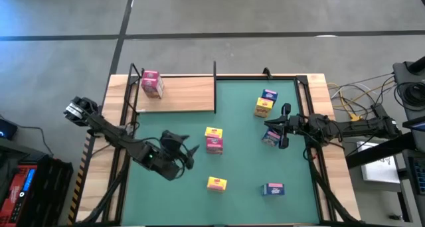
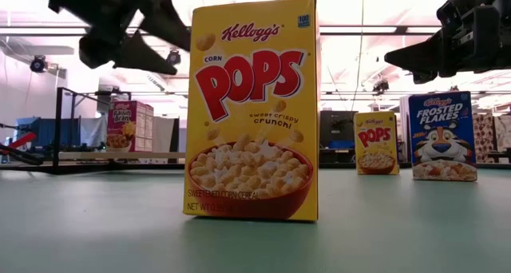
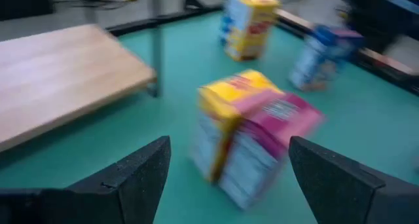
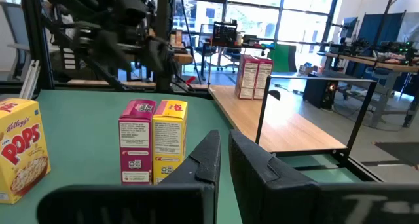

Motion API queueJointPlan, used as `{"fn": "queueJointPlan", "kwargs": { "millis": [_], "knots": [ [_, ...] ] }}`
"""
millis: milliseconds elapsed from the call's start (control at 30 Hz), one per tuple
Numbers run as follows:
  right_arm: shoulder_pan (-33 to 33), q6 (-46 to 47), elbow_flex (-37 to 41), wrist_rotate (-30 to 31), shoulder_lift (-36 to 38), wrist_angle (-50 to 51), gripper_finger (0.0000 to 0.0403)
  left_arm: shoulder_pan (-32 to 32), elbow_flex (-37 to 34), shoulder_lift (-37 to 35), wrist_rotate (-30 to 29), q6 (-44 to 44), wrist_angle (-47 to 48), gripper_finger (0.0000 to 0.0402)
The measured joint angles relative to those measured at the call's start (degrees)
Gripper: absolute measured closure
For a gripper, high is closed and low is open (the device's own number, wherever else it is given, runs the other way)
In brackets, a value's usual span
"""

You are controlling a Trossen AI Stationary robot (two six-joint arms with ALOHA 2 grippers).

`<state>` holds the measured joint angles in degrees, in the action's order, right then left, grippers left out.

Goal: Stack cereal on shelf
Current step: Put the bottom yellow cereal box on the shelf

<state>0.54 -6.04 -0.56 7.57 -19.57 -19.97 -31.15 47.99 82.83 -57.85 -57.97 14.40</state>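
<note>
Jaws of the left gripper [image 1: 188,152] are standing apart, lining up on the paired yellow and pink boxes [image 1: 213,139] mid-mat for transfer to the shelf [image 1: 179,94], while the right gripper [image 1: 284,126] is waiting near the mat's right edge with its jaws together.

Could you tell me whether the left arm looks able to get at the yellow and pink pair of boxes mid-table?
Probably yes: the left claw is open, facing the yellow and pink pair, with only bare mat between them.

Left hand [image 1: 189,154] spread wide; right hand [image 1: 273,129] pinched closed.

green table mat [image 1: 239,187], tangled cables [image 1: 355,104] off its edge
</note>
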Motion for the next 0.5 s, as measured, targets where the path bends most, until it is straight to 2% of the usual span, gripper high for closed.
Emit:
{"fn": "queueJointPlan", "kwargs": {
  "millis": [200, 367, 500],
  "knots": [
    [-0.01, 0.00, -0.02, 0.00, -0.02, 0.02, 0.0380, -2.91, 0.02, 4.45, 1.37, 6.07, -11.93, 0.0113],
    [0.00, 0.00, 0.00, 0.00, 0.00, 0.02, 0.0380, -5.33, 0.02, 8.83, -2.83, 13.75, -23.73, 0.0113],
    [0.00, 0.00, -0.01, 0.00, -0.01, 0.02, 0.0380, -6.32, 0.02, 11.48, -1.04, 19.30, -30.41, 0.0113]
  ]
}}
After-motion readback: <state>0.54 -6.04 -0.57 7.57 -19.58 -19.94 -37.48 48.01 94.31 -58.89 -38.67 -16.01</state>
